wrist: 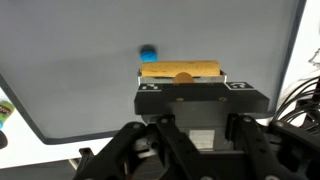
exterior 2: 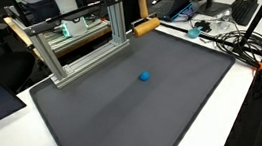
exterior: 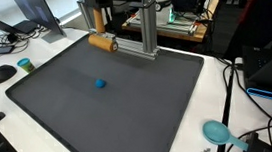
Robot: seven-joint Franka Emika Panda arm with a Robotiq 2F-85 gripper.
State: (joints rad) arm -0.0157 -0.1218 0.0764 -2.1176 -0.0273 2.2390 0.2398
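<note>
My gripper (wrist: 200,100) shows in the wrist view, as a black block with two white markers above dark linkages. The fingertips are hidden behind that block, so I cannot tell whether they are spread or pressed together, but they do hold something.

Just beyond the block's far edge is a tan wooden-looking cylinder (wrist: 180,70), hanging crosswise to me. My gripper holds it up by its handle. In both exterior views the cylinder (exterior: 103,43) (exterior 2: 146,26) hangs in the air beside one end of a silver aluminium bar frame (exterior: 138,48) (exterior 2: 89,58), near the edge of a large dark grey mat (exterior: 129,112) (exterior 2: 147,121).

A small blue ball (wrist: 148,51) sits past the cylinder and slightly to one side in the wrist view. In both exterior views it (exterior: 100,84) (exterior 2: 145,77) lies alone on the mat, apart from the cylinder and toward the mat's middle.

Well away from the cylinder, off the mat's opposite corner, a teal round object (exterior: 217,130) lies on the white table (exterior: 222,83).
</note>
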